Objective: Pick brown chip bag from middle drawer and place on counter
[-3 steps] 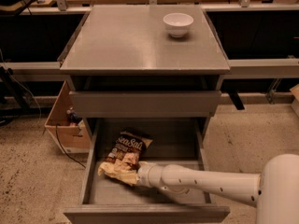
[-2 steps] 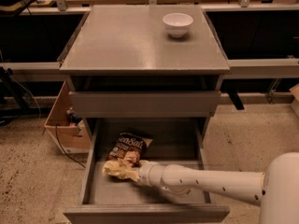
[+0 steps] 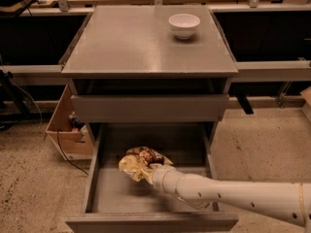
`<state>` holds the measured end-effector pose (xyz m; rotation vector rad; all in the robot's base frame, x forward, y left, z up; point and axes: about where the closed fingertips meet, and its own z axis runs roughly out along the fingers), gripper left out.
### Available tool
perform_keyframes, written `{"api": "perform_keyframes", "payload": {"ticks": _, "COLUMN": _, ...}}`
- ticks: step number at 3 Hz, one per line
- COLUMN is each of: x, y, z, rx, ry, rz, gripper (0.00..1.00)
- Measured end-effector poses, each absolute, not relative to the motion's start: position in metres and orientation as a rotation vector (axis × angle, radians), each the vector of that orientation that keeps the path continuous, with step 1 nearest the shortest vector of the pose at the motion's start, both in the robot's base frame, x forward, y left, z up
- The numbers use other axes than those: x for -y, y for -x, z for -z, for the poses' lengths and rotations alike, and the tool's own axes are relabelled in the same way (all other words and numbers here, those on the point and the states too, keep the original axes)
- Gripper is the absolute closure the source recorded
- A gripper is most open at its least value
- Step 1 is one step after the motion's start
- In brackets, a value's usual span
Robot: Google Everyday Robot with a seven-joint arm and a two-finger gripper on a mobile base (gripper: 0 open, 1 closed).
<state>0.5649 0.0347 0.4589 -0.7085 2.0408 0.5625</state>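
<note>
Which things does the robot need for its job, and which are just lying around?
For the job: brown chip bag, middle drawer, counter, and the gripper, at the bag inside that drawer.
Just lying about: white bowl on the counter, cardboard box on the floor beside the cabinet.

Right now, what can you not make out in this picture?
- Gripper, in the open drawer: covered by the chip bag and the arm, camera view.
- Bag's print: crumpled, unreadable.
- Cardboard box on the floor: partly behind the drawer.
- Arm: cut off by the right edge.
</note>
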Motion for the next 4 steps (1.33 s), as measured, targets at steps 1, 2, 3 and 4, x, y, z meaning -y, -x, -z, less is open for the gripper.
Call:
{"api": "perform_keyframes", "payload": {"ticks": 1, "x": 0.000, "y": -0.546, "z": -0.513, "rx": -2.013, "ry": 0.718, "rz": -0.469, "gripper": 1.00}}
{"api": "perform_keyframes", "payload": {"ticks": 2, "x": 0.033, "y": -0.531, "z": -0.575, "rx": -1.981, "ry": 0.735, "rz": -0.386, "gripper": 1.00}}
{"api": "perform_keyframes", "payload": {"ticks": 3, "x": 0.060, "y": -0.518, "z": -0.647, "rx": -1.922, "ry": 0.765, "rz": -0.317, "gripper": 1.00}}
{"api": "perform_keyframes", "payload": {"ticks": 4, "x": 0.086, "y": -0.507, "z": -0.649, "rx": -1.947, "ry": 0.725, "rz": -0.298, "gripper": 1.00}}
